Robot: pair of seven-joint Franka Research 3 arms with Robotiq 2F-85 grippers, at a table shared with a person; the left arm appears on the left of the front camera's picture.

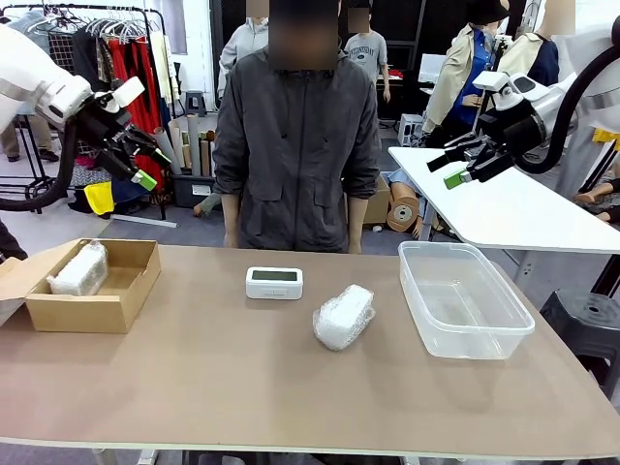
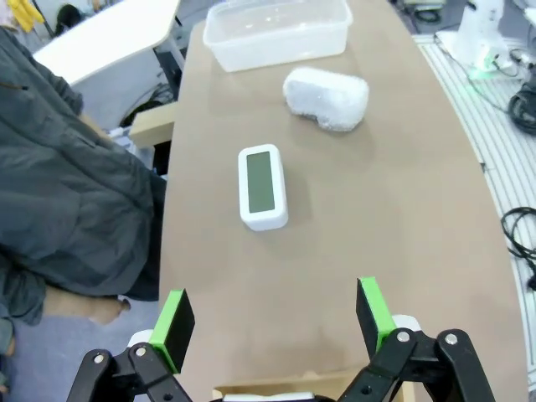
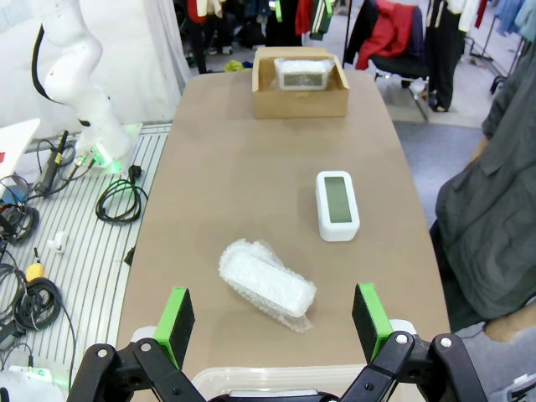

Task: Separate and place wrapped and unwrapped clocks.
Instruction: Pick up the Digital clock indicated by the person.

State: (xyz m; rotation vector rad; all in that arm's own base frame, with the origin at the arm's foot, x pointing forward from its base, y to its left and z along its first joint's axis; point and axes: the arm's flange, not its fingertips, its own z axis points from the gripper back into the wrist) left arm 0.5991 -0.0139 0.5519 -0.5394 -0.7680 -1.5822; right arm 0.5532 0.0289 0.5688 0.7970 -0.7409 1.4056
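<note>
The left gripper [image 1: 151, 167] hangs in the air above the table [image 1: 194, 387] with its jaws spread wide and nothing between the green pads. Below it and slightly ahead sits an open cardboard box [image 1: 116, 312], which holds one wrapped clock [image 1: 79, 271] lying against its left wall. Along the line of this gripper's fingers, the unwrapped clock [image 2: 263, 186] lies flat on the table with its screen facing up, well ahead and between the two finger lines. The second wrapped clock [image 2: 327, 98] lies farther ahead, off toward the right finger, and the clear plastic container [image 2: 276, 38] stands beyond it at the far end. The right gripper [image 1: 448, 169] is also raised clear of the table, jaws spread, holding nothing. The container sits beneath its fingers. The loose wrapped clock lies just ahead of it, between the finger lines, resting at an angle. The unwrapped clock lies farther ahead, in line with the right finger, apart from the bundle. A person [image 1: 295, 145] stands at the far table edge, behind the unwrapped clock.
</note>
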